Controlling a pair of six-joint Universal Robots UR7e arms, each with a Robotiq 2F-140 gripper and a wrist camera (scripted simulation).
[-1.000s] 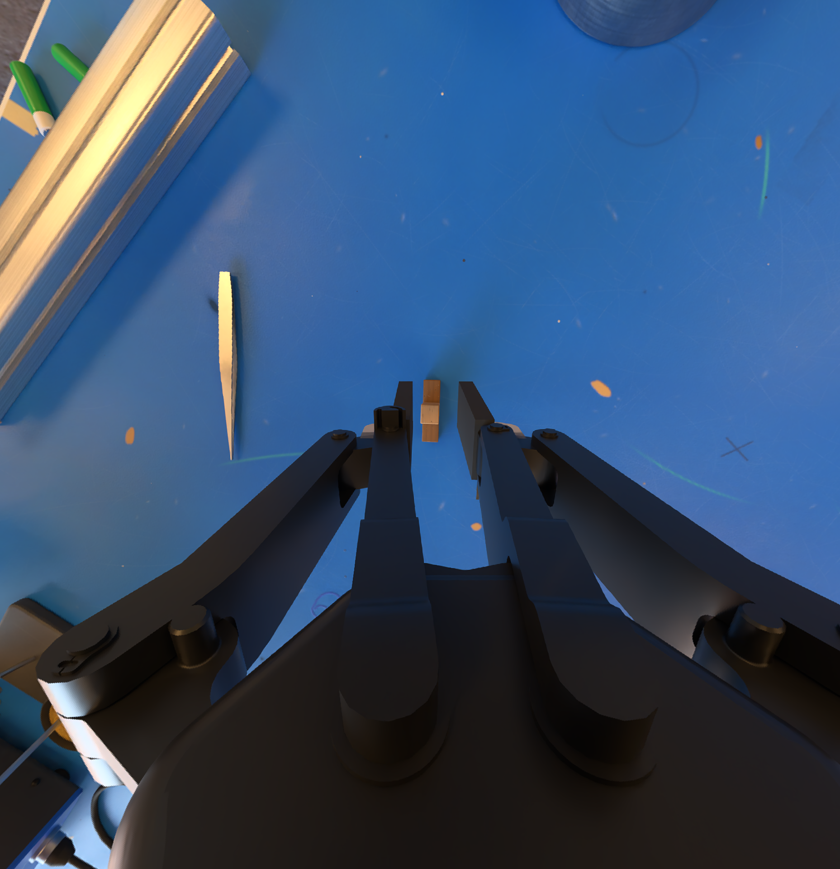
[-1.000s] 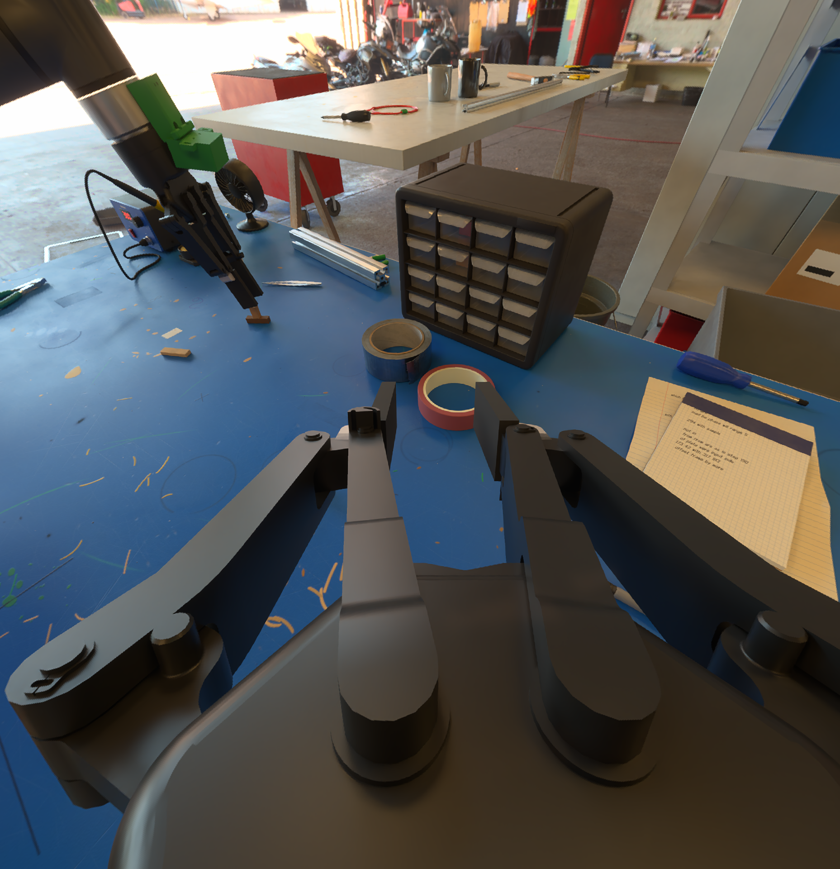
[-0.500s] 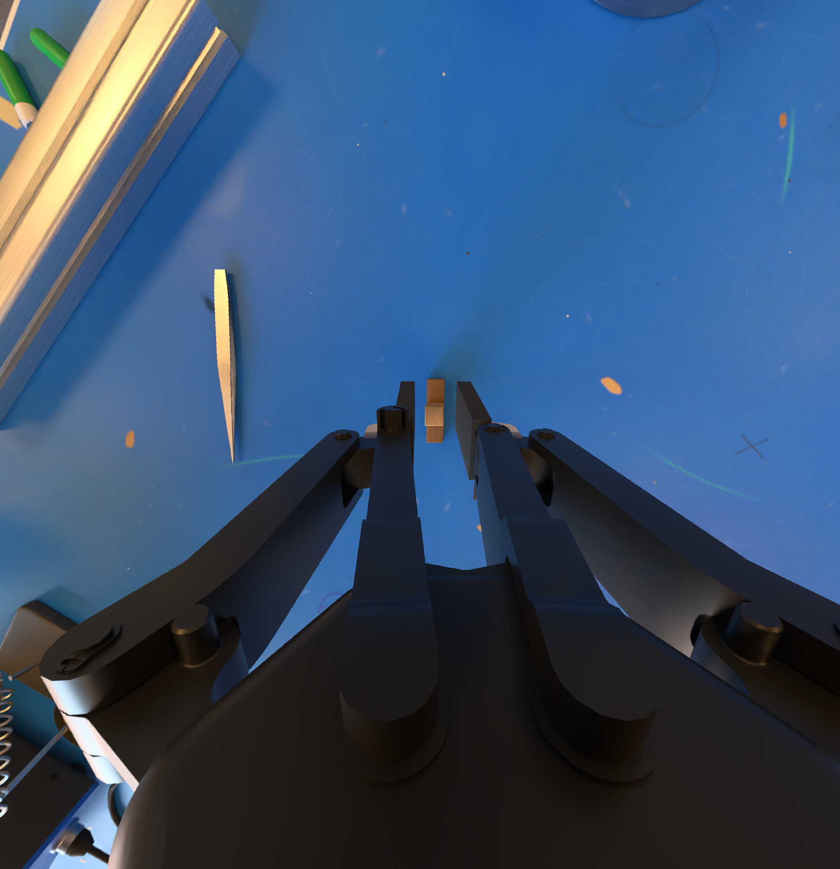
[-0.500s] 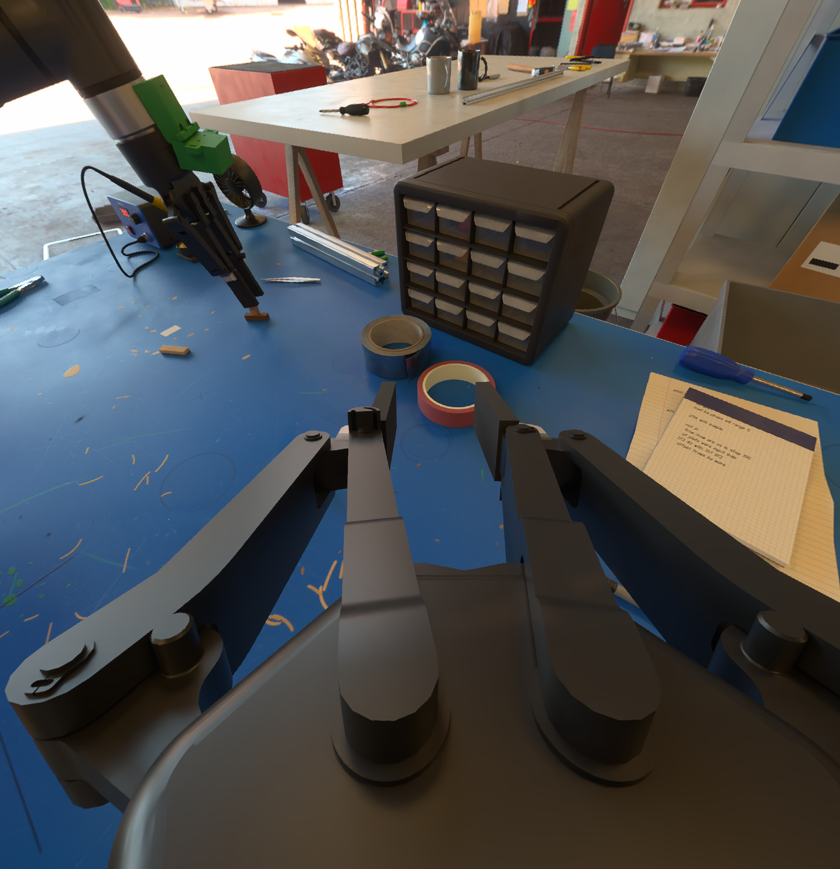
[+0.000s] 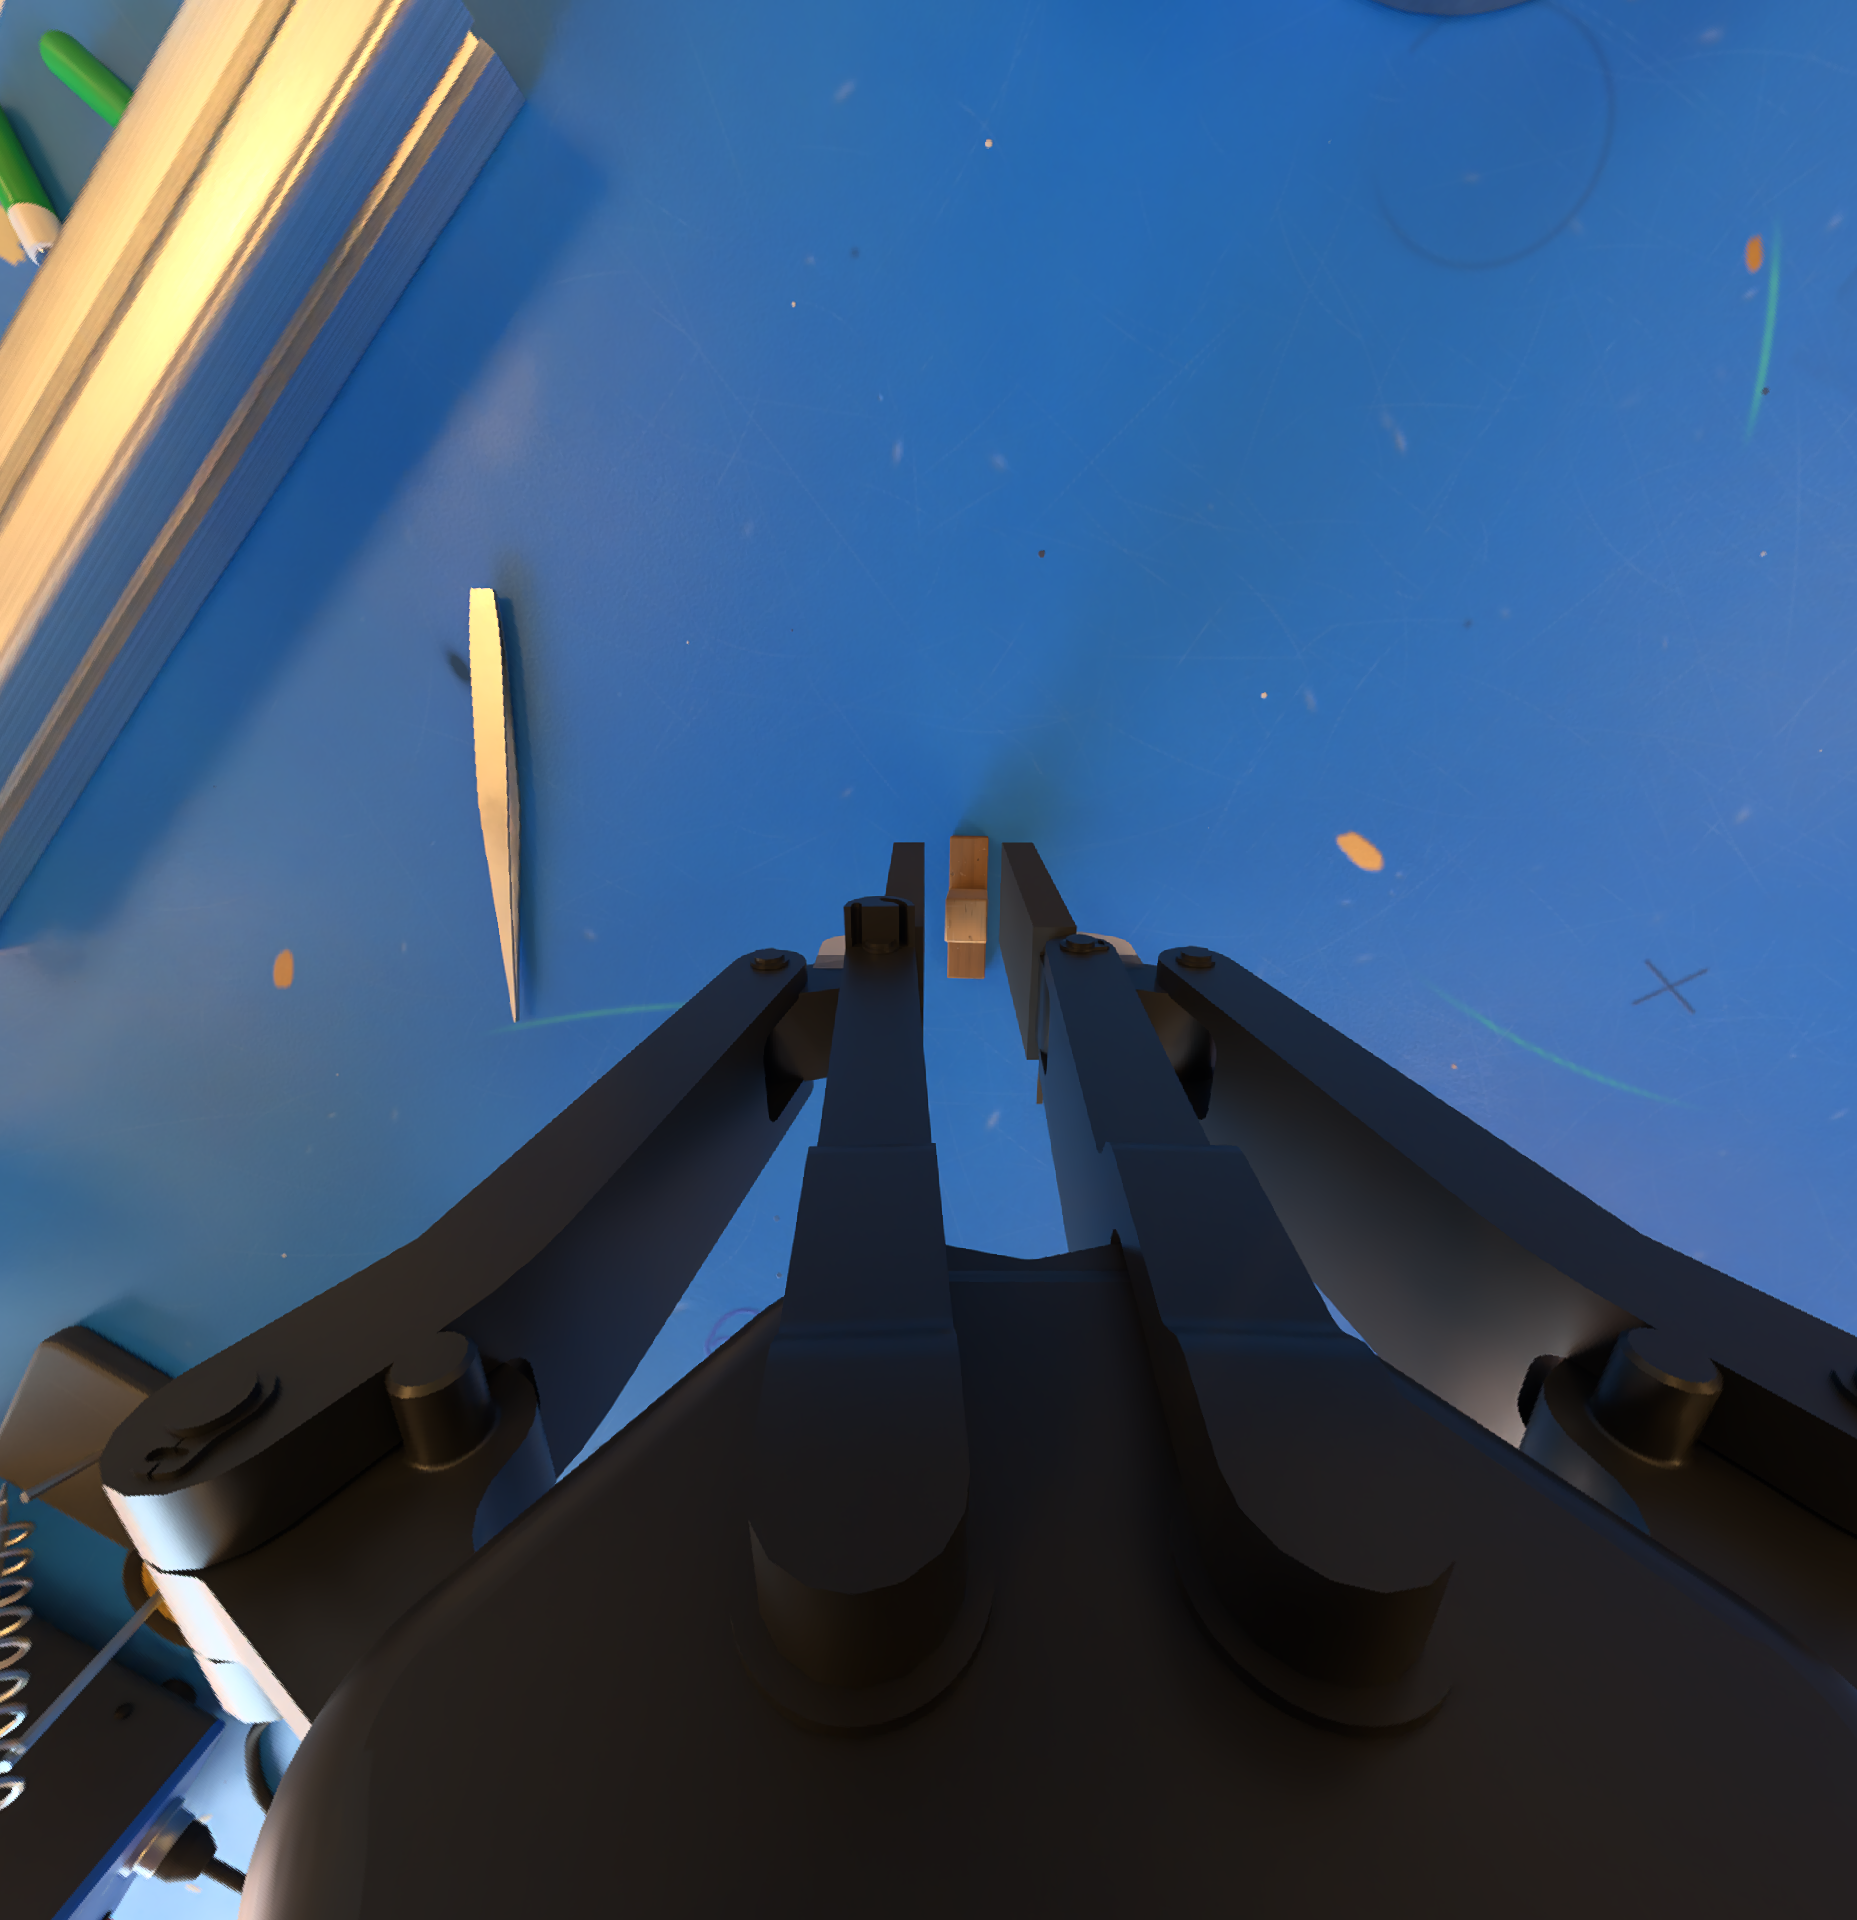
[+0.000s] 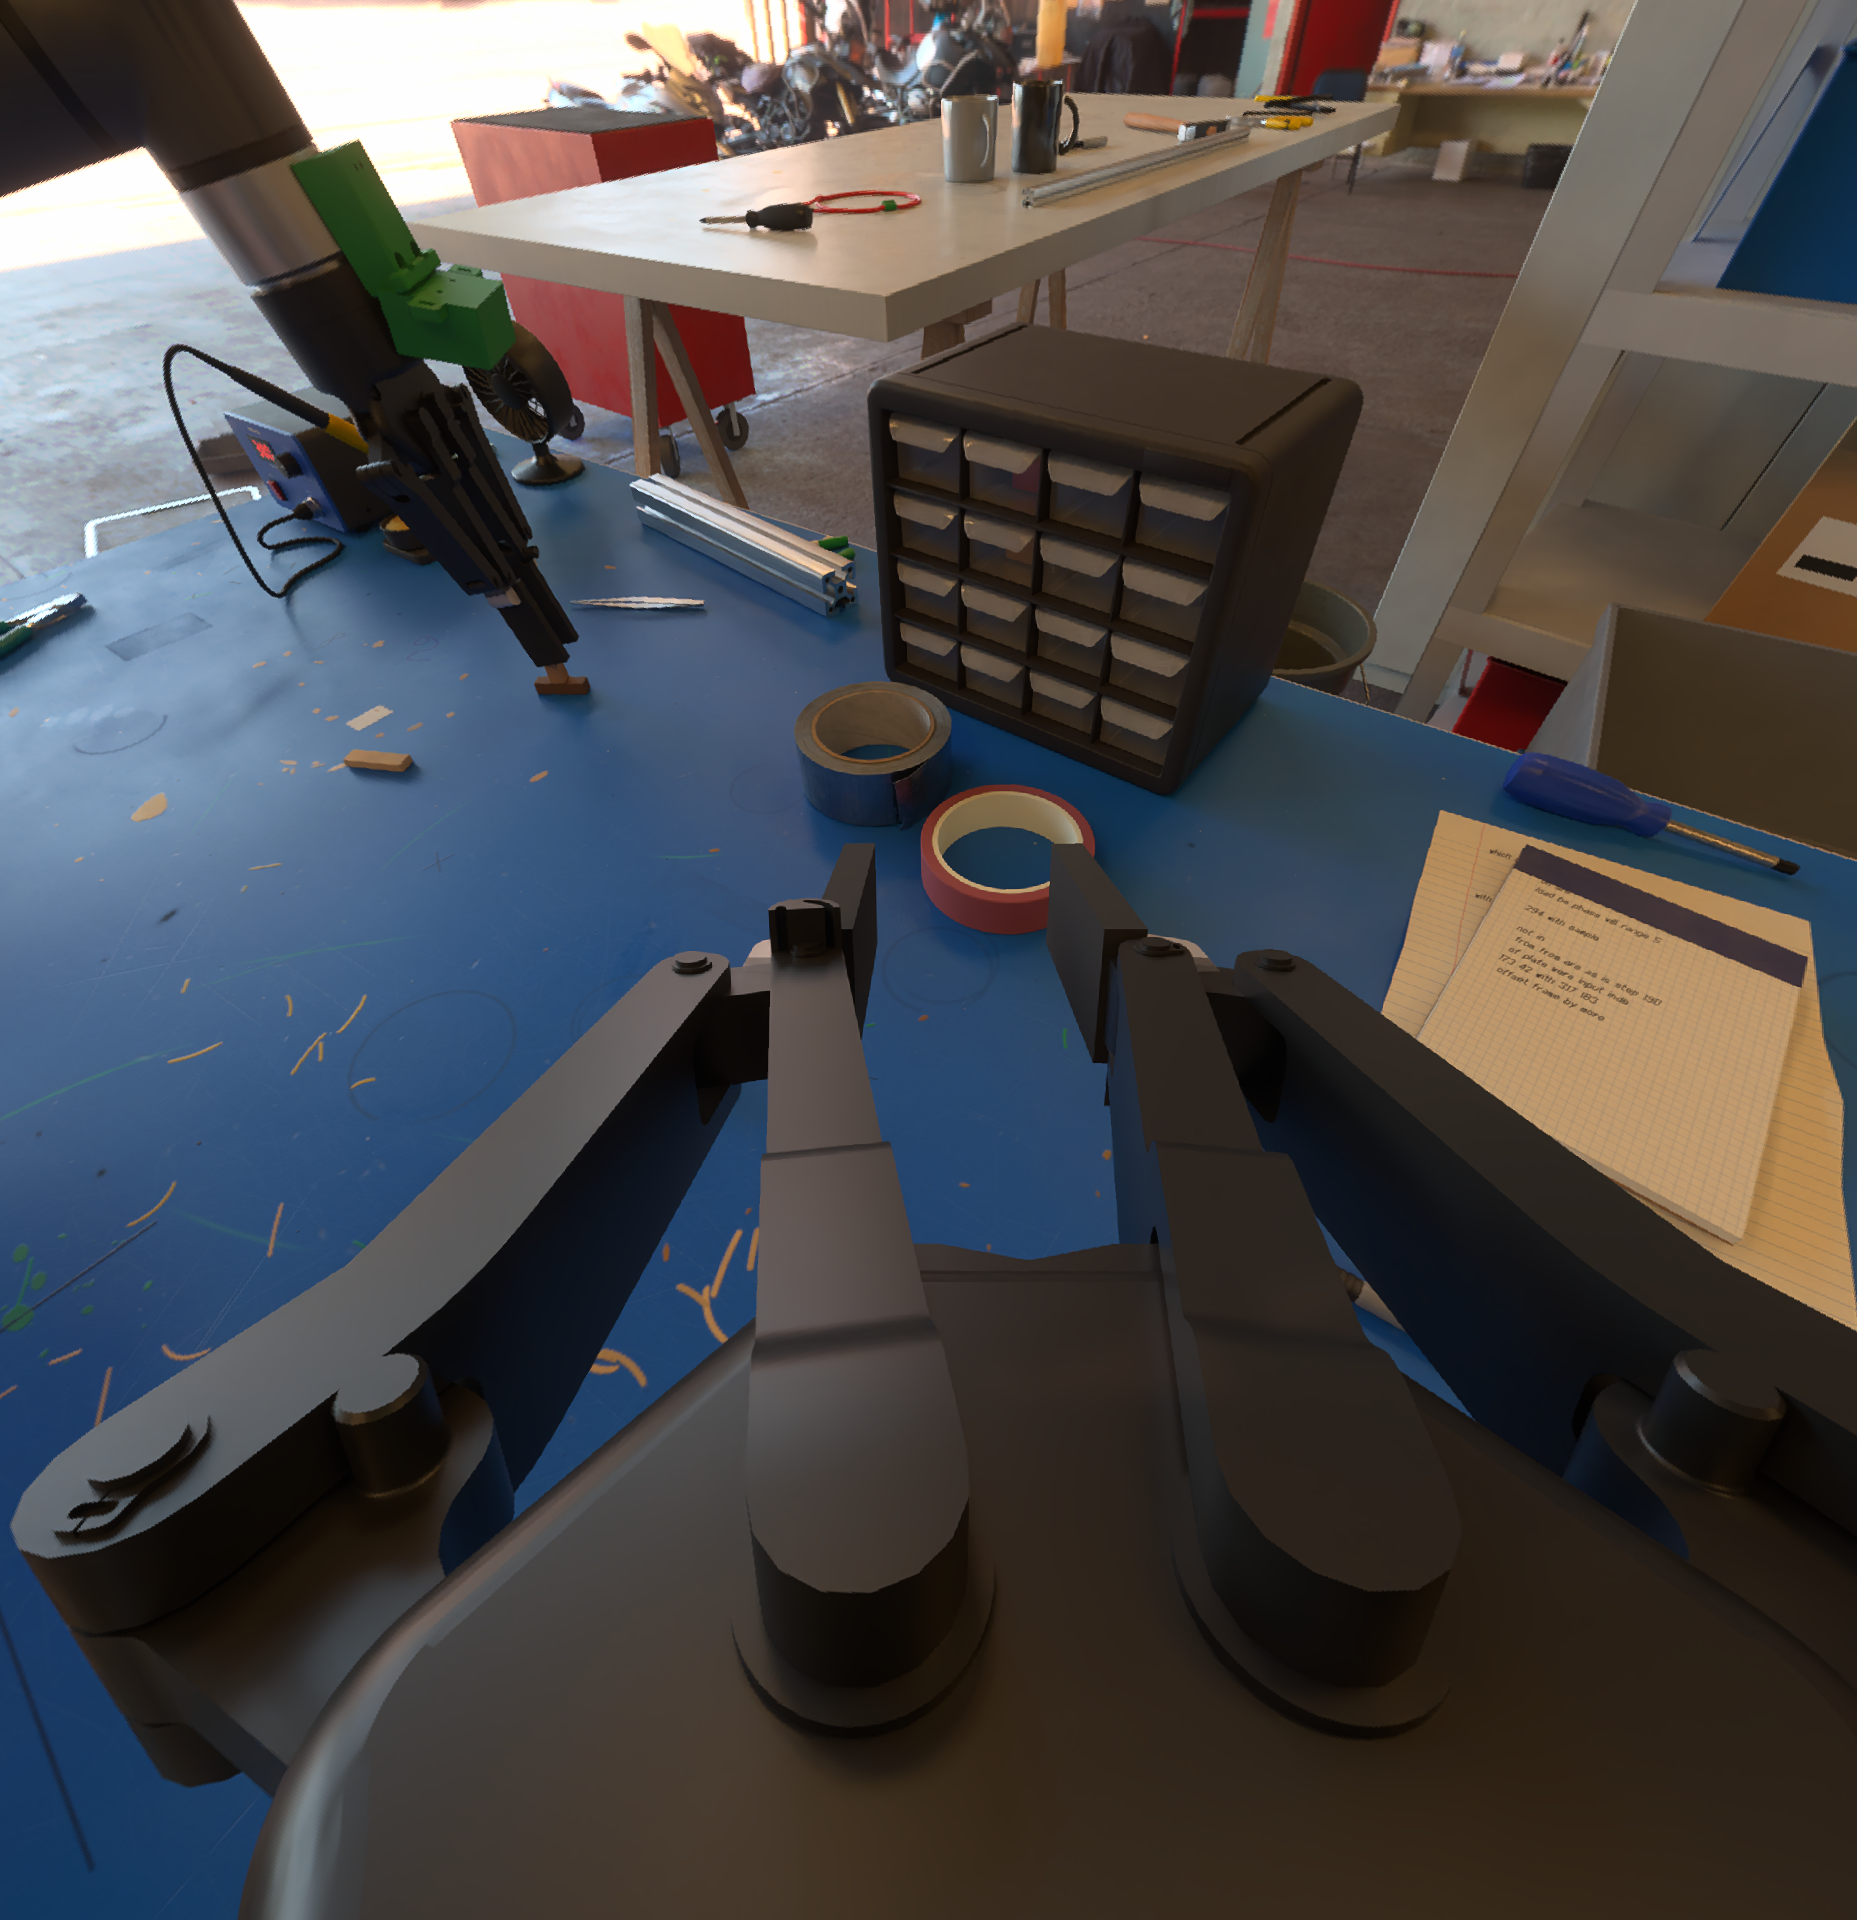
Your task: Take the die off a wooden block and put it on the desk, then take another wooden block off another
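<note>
Jaws either side of die [image 5: 963, 918], apart.

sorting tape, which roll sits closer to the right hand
The red tape roll, lying flat just beyond the right hand; the grey tape roll sits farther back, beside the drawer cabinet.

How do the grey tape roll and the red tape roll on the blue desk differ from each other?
Colour: the grey tape roll is silvery grey with a brownish core, while the red tape roll is red with a cream core.
Height: the grey tape roll stands taller; the red tape roll is lower.
Place: in the right wrist view the grey tape roll lies farther away, the red tape roll nearer.
Shared: both lie flat on the blue desk, hole upward, side by side.
</note>
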